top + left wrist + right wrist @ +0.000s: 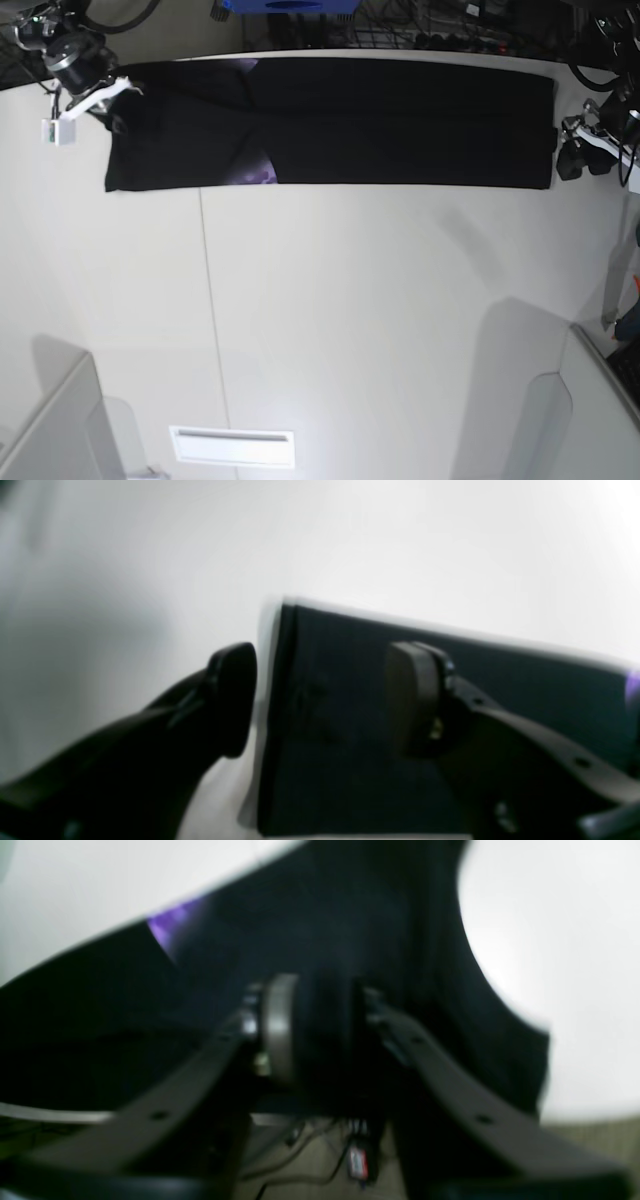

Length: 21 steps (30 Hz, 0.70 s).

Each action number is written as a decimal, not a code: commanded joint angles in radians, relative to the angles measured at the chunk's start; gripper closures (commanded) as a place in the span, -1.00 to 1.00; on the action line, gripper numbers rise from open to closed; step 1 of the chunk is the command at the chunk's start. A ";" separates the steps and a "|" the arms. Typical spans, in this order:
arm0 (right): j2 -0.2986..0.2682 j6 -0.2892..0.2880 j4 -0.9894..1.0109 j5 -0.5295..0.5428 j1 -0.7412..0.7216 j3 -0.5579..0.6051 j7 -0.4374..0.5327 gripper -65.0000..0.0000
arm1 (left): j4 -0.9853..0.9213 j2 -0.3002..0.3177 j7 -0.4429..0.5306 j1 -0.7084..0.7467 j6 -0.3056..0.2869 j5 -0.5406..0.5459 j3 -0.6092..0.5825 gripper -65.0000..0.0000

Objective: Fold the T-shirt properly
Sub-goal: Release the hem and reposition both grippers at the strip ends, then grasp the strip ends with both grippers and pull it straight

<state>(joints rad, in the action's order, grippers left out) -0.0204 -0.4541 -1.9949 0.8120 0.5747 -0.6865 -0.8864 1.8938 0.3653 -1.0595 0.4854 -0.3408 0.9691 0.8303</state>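
The black T-shirt (400,125) lies folded into a long strip along the far side of the white table (350,320), with purple print (258,172) showing near its left part. My right gripper (112,98) is at the strip's left end. In the right wrist view it (320,1032) is partly open over the black T-shirt (350,925), with purple print (172,925) nearby. My left gripper (580,158) is at the strip's right end. In the left wrist view it (322,700) is open and straddles the edge of the T-shirt (350,705), one finger over the cloth and one over the bare table.
A white slotted plate (232,447) is set into the table near the front. Grey panels stand at the front left (60,430) and front right (560,400). Cables and a blue object (290,5) lie beyond the far edge. A white tag (55,130) hangs by my right arm.
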 commanded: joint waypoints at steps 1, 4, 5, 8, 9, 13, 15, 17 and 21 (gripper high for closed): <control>-0.008 -0.007 -0.013 -0.018 -0.009 0.014 0.014 0.99 | 0.033 -0.002 0.015 0.003 -0.002 0.012 0.010 0.09; -0.005 -0.005 0.021 -0.112 -0.072 0.046 -0.007 1.00 | 0.026 -0.033 0.015 -0.009 0.003 -0.005 -0.073 1.00; -0.003 -0.005 0.041 -0.147 -0.094 0.050 -0.012 1.00 | 0.014 -0.035 0.018 -0.009 0.004 -0.025 -0.111 1.00; -0.002 -0.005 0.119 -0.228 -0.141 0.054 -0.035 1.00 | -0.029 -0.053 0.023 -0.011 0.006 -0.140 -0.191 1.00; -0.002 -0.005 0.144 -0.240 -0.149 0.054 -0.035 1.00 | -0.046 -0.065 0.025 -0.011 0.006 -0.187 -0.197 1.00; -0.006 -0.005 0.237 -0.253 -0.170 0.054 -0.006 1.00 | -0.125 -0.111 0.028 -0.035 -0.001 -0.350 -0.208 1.00; -0.008 -0.005 0.279 -0.271 -0.184 0.055 0.008 1.00 | -0.190 -0.121 0.046 -0.058 -0.002 -0.424 -0.214 1.00; -0.002 -0.005 0.309 -0.308 -0.213 0.055 0.009 1.00 | -0.236 -0.116 0.065 -0.081 -0.002 -0.470 -0.236 1.00; 0.023 -0.004 0.394 -0.377 -0.305 0.121 0.013 1.00 | -0.319 -0.113 0.098 -0.141 -0.002 -0.511 -0.236 1.00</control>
<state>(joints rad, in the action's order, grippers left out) -0.0017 -0.4637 -1.6028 0.4667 0.2649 -0.5724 -0.8333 1.5829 0.2451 -0.9215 0.3332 -0.3542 0.5026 0.5953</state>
